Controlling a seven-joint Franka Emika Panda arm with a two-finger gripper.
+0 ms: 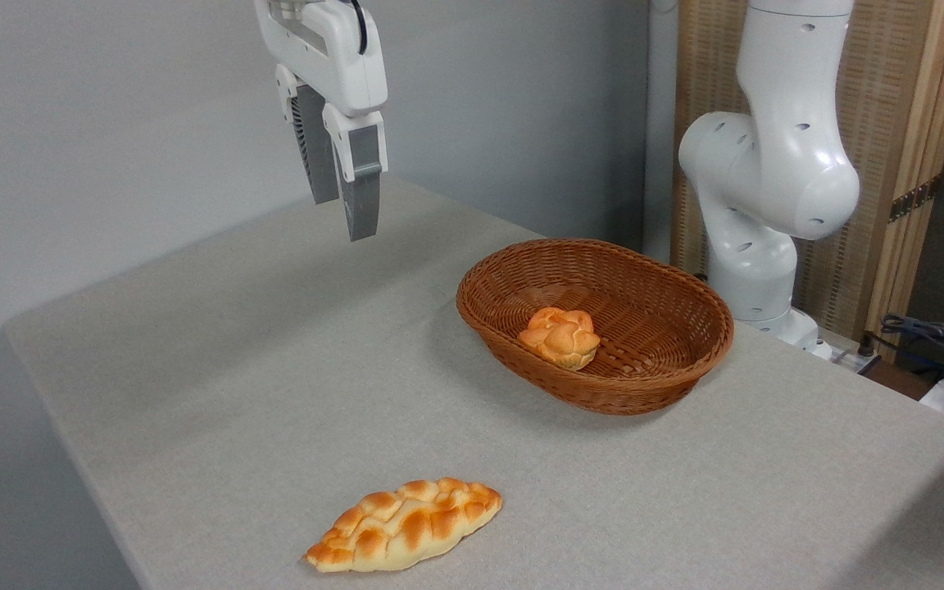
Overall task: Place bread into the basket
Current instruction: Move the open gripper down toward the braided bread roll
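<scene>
The bread [405,524], a long braided golden loaf with toasted patches, lies flat on the grey tablecloth near the front edge. The basket [669,360], oval and brown wicker, stands further back to the right, well apart from the loaf. My gripper [343,217] hangs high over the back left part of the table, fingers pointing down and fully open, with nothing between them. It is far above and behind the loaf and left of the basket.
A small round orange knotted bun [560,336] sits inside the basket. The arm's white base [767,188] rises behind the basket at the right. Cables [939,340] lie off the table's far right. The table edge runs close to the loaf.
</scene>
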